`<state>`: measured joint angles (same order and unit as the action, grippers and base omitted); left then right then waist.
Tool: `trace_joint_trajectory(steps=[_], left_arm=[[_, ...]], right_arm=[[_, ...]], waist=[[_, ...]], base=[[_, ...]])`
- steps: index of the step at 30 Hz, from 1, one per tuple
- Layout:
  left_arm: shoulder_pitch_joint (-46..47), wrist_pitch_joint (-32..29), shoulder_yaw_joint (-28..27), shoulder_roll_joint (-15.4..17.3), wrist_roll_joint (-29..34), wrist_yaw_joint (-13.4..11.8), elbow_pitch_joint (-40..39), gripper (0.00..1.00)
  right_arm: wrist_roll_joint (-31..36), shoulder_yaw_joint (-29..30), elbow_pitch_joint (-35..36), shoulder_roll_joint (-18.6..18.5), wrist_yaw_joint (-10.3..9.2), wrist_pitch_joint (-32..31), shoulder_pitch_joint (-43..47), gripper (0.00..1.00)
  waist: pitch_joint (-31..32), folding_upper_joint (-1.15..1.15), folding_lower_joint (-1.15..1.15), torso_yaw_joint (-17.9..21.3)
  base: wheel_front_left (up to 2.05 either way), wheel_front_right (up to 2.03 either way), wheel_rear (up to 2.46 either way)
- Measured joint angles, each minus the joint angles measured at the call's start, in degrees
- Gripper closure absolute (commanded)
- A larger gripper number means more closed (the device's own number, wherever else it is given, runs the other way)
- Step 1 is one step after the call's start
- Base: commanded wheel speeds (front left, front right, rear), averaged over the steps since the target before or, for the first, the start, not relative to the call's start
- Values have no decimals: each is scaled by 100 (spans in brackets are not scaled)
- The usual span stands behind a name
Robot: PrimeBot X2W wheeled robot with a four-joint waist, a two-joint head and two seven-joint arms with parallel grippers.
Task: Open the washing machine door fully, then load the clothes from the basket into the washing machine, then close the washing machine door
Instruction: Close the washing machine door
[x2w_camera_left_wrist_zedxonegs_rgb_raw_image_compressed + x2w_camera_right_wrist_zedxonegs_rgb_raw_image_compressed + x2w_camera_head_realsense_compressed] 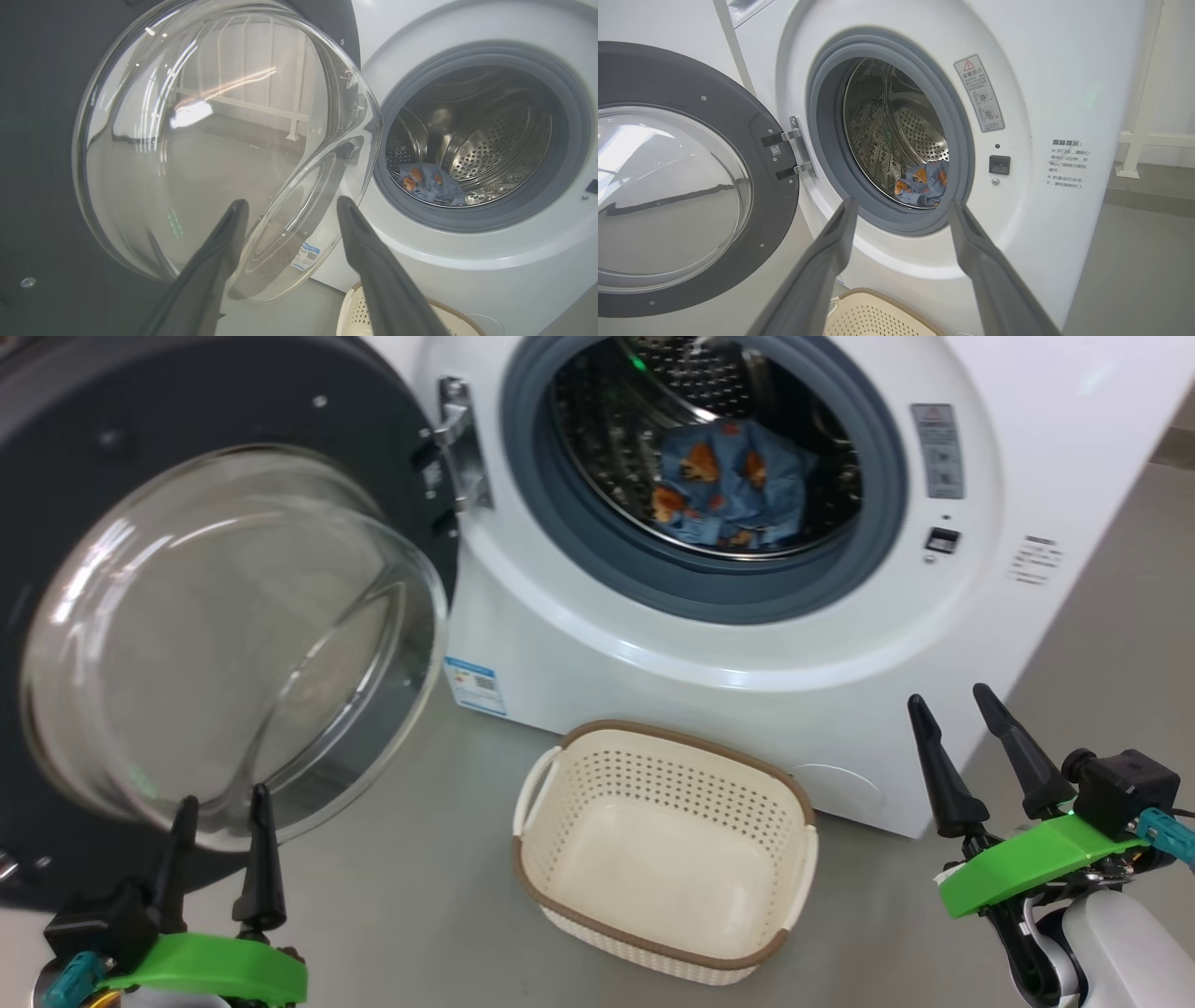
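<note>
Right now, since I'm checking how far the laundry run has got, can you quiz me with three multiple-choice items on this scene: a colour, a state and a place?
1. What colour is the basket rim? A brown; B blue; C black.
2. The door is: A shut; B swung open; C ajar by a crack.
3. Where are the clothes? A in the basket; B in the drum; C draped on the door.

Key: 1 A, a brown band rings the cream basket. 2 B, it stands aside, leaving the drum's mouth uncovered. 3 B, the blue fabric lies in the drum and the basket is empty.
</note>
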<state>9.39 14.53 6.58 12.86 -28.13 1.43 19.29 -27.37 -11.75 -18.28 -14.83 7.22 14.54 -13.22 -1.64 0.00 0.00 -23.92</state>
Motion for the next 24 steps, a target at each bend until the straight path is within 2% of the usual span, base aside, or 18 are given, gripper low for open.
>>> trace_joint_trajectory(steps=[11, 24], left_arm=[[-47, -34, -12, 4, -10, -88, -57, 0], [-182, -32, -163, 11, -52, -182, -320, 0]], right_arm=[[-11, -152, -36, 7, 0, 0, -2, 0], [-94, -477, -199, -10, 0, 0, -221, 0]], waist=[[-6, 0, 0, -575], [-132, 0, 0, -681]], base=[[0, 0, 0], [0, 0, 0]])
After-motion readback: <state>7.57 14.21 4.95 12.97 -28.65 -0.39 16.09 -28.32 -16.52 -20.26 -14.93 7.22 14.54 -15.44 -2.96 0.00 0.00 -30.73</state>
